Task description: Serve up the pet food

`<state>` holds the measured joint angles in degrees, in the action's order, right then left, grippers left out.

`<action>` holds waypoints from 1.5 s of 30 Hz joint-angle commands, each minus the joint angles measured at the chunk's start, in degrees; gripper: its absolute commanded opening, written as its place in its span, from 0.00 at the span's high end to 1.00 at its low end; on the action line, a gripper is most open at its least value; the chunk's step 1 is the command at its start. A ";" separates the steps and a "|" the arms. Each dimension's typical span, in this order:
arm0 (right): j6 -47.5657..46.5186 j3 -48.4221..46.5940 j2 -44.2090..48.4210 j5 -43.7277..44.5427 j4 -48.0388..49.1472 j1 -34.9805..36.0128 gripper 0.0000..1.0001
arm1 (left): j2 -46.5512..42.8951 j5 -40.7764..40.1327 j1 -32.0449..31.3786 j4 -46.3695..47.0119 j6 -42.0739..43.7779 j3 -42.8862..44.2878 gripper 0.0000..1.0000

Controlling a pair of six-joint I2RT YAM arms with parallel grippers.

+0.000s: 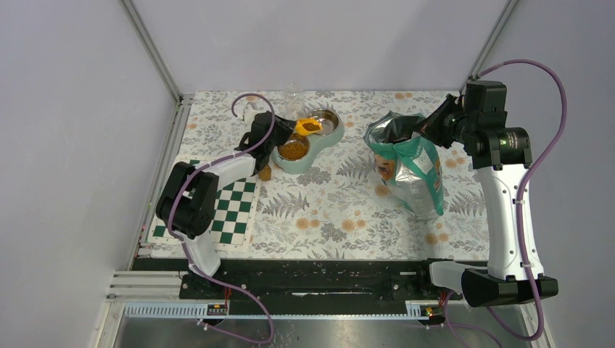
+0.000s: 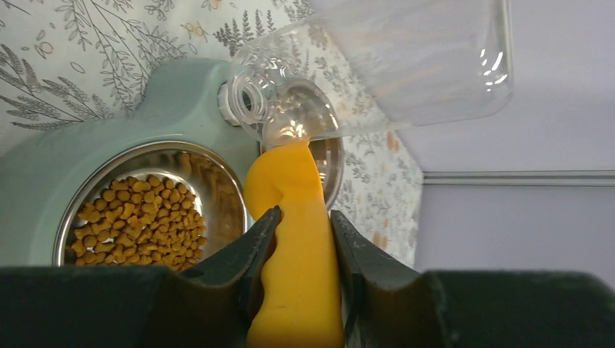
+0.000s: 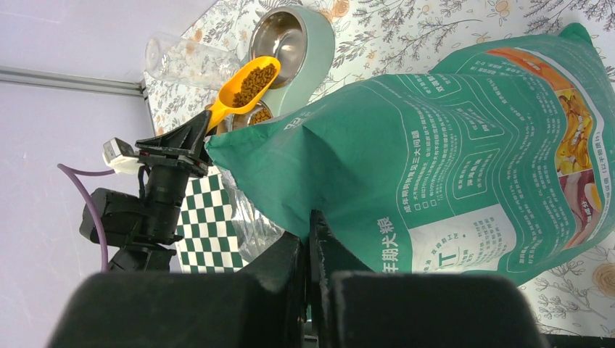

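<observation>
Kibble (image 1: 293,150), seen from above, fills the near bowl (image 1: 280,148) of a teal feeder (image 1: 317,161), just right of the left gripper (image 1: 287,131) and nearer the arm bases. More of it is heaped in the orange scoop (image 1: 310,125) straight ahead of those fingers, over the rim of the far bowl (image 1: 328,120), which shows bare steel. A clear bottle (image 1: 293,94) stands beyond the fingertips. A checkered mat (image 1: 233,210) lies behind them, under the arm. Well apart to the right, the right gripper (image 1: 429,125) is clamped on the crumpled top edge of the bag (image 1: 410,163), which stands upright on the floral cloth (image 1: 341,210).

From the left wrist, the two dark fingers (image 2: 243,254) stand partly closed, pressing the scoop's handle from both sides. The handle runs on past the tips toward the bottle, which stands upside down with its neck in the feeder. The scoop's head shows there from its outer side. The kibble-filled bowl sits to the left of the left finger. A sliver of the other bowl shows right of the handle.

From the right wrist, the fingers meet with no gap, the bag's edge pinched between them. Its teal printed side spreads above and to the right of the tips. Far beyond them, up and left, the loaded scoop hangs over the feeder, its handle in the other gripper.
</observation>
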<state>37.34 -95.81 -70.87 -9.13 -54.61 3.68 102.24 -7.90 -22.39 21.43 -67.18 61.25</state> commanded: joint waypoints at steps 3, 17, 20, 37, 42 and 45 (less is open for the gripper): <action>0.89 -2.45 2.74 -3.02 8.93 0.01 1.00 | 0.02 -11.08 -2.52 -8.19 6.99 7.51 1.00; 0.77 -1.16 3.24 -2.65 8.93 0.01 1.00 | 1.63 -22.57 -8.10 -15.93 15.15 16.85 1.00; 0.68 -0.98 3.28 -2.67 8.99 0.01 1.00 | 1.52 -24.31 -9.07 -15.75 18.24 18.18 1.00; -0.70 -0.21 3.02 -2.52 8.99 0.01 1.00 | -14.18 -17.43 -12.37 -27.30 25.06 20.99 1.00; -1.23 -0.13 2.93 -3.51 8.94 0.01 1.00 | -24.44 -5.65 -10.37 -30.52 22.26 18.55 1.00; -1.27 -0.25 2.91 -4.10 8.95 0.01 1.00 | -30.61 1.18 -8.86 -30.12 21.93 16.34 1.00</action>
<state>36.07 -94.61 -70.43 -9.74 -53.25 3.68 79.07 -17.96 -33.17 -9.19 -43.66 79.29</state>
